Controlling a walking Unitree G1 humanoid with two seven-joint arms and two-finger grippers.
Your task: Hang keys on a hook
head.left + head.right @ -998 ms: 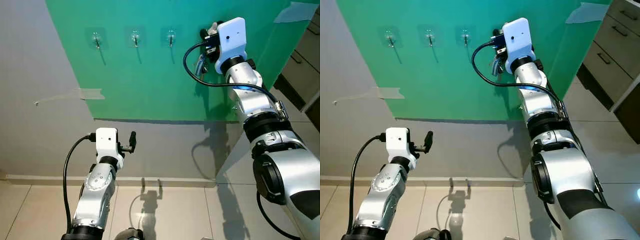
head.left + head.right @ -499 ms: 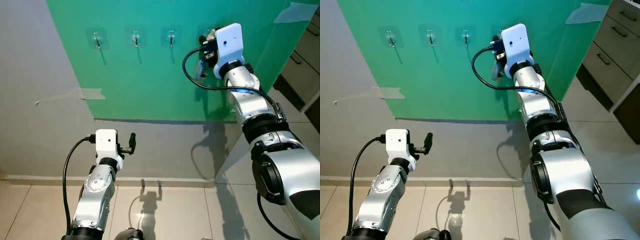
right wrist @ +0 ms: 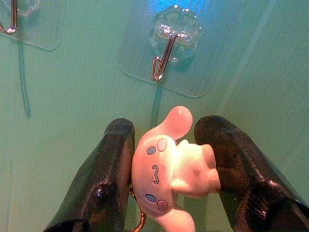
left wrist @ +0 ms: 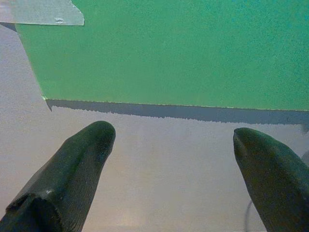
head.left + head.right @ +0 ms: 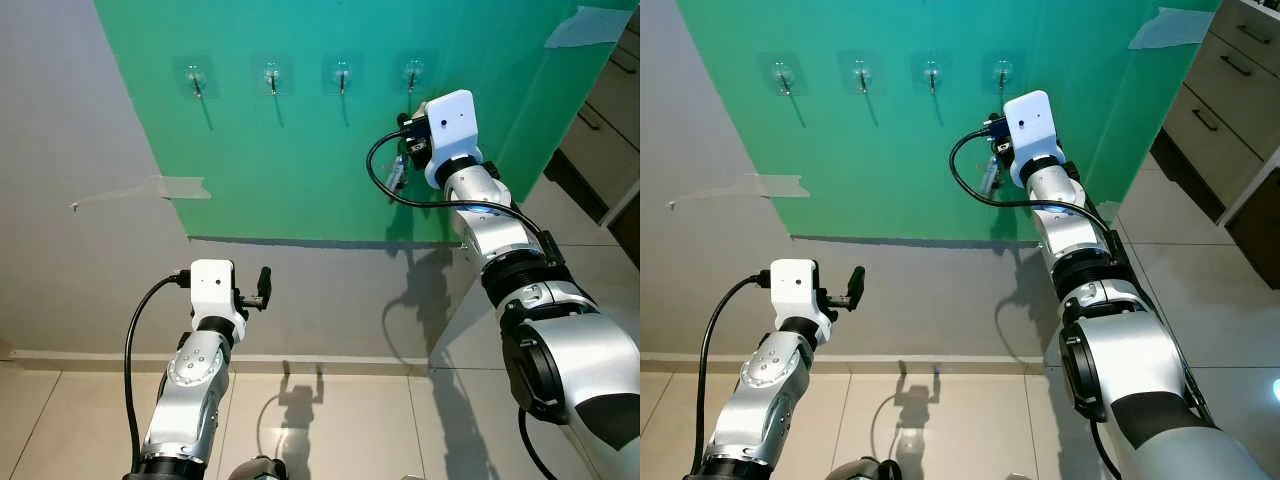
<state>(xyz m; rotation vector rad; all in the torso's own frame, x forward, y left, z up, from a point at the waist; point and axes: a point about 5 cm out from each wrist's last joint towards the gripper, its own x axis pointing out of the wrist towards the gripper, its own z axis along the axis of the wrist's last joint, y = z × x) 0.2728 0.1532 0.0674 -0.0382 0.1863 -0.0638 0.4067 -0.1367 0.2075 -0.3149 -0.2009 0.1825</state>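
Note:
My right gripper (image 3: 166,159) is shut on a pink and white cartoon figure keychain (image 3: 171,169), held close to the green wall sheet just below the rightmost hook (image 3: 164,53). In the left eye view the right gripper (image 5: 412,135) sits under that hook (image 5: 412,72), and keys (image 5: 397,175) dangle beneath it. Three more clear adhesive hooks (image 5: 271,76) line up to the left; all hooks are bare. My left gripper (image 5: 264,285) is low, open, facing the grey wall, with its fingers (image 4: 72,169) apart and nothing between them.
A green sheet (image 5: 300,160) is taped on the grey wall, with tape strips (image 5: 175,187) at its left edge and top right. Cabinet drawers (image 5: 1225,90) stand at the right. Tiled floor (image 5: 350,420) lies below the skirting.
My right gripper has dropped from the level of the rightmost hook to below it, still gripping the keychain; the hook now shows bare. The left arm has not moved.

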